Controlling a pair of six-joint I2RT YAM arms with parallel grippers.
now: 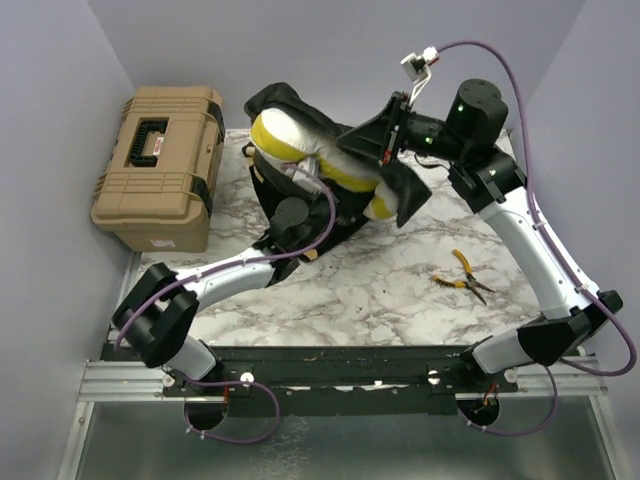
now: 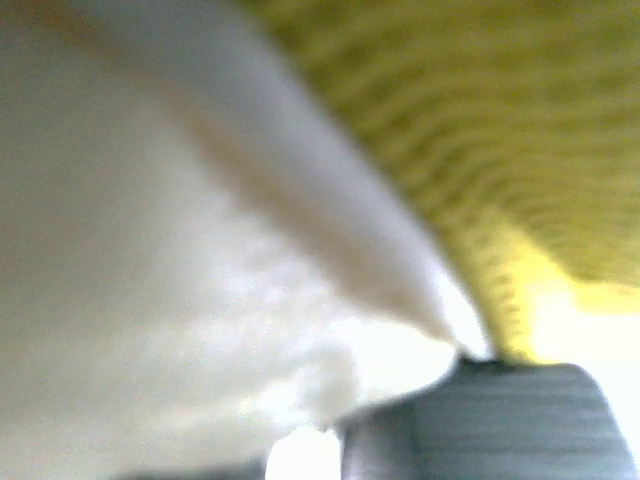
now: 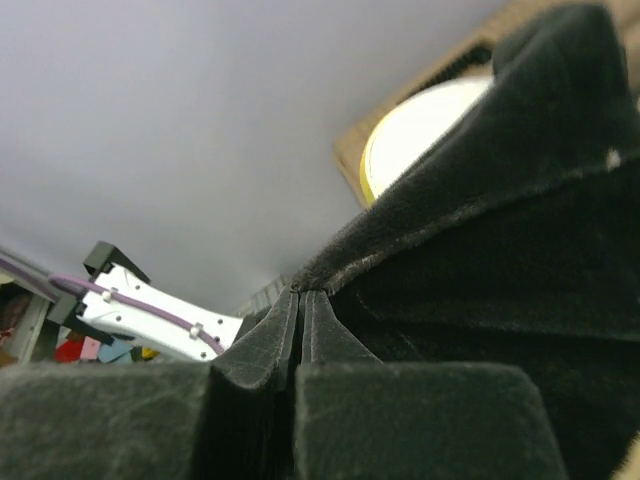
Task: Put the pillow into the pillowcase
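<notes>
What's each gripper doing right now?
Left gripper: up against the pillow; slightly open.
Right gripper: shut on the pillowcase.

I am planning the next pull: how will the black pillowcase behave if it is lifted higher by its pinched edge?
Probably floppy: the pillowcase folds and drapes below its pinched edge. Likely light, since one narrow pinch holds that edge up. Its plush surface may cling to the pillow rather than slide over it.

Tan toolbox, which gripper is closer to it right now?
Left. The left gripper is against the pillow, just right of the toolbox; the right gripper pinches the pillowcase farther right.
</notes>
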